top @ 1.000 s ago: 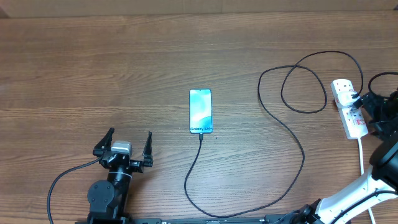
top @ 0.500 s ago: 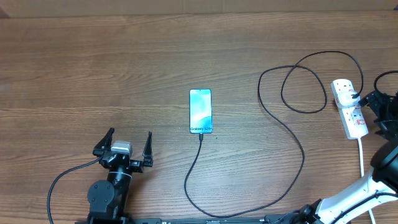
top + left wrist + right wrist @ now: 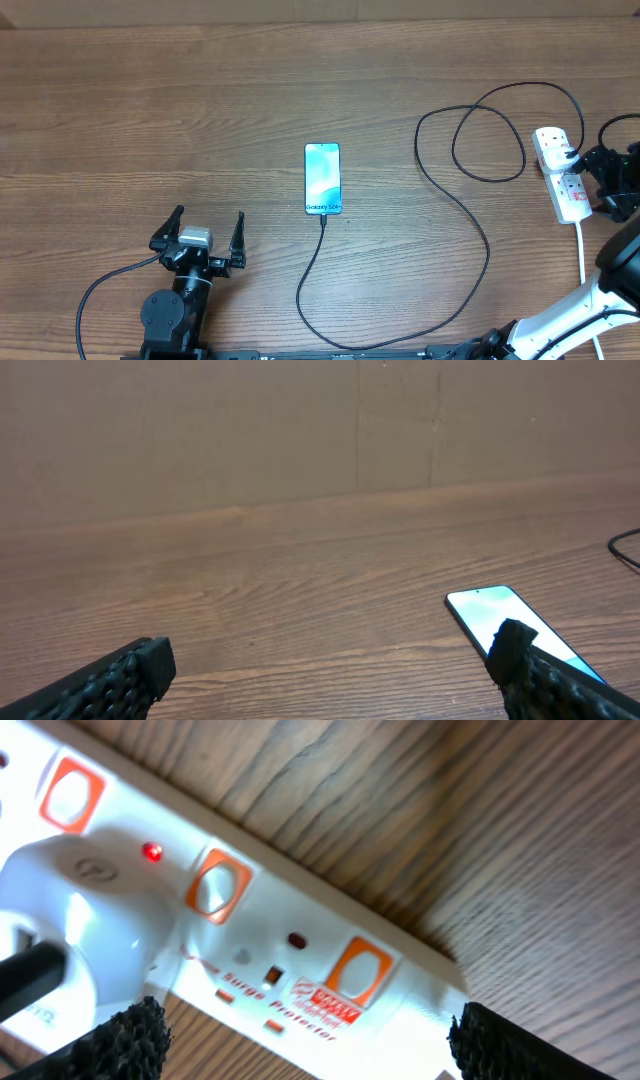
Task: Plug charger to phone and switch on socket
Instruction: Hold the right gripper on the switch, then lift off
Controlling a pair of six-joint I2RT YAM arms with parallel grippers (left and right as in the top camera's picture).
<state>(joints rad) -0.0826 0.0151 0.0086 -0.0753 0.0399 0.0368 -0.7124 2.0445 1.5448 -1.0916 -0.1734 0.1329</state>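
Jaws on both grippers stand wide apart, empty: left gripper (image 3: 209,220) at lower left, right gripper (image 3: 310,1038) over the socket (image 3: 561,178) at the right edge, its red lamp (image 3: 152,851) lit. Phone (image 3: 322,178) lies mid-frame, charger (image 3: 321,225) apparently plugged into its lower edge.

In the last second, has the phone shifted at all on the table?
No. The phone lies just where it did, farther from the white socket at the right than from the far edge of the table.
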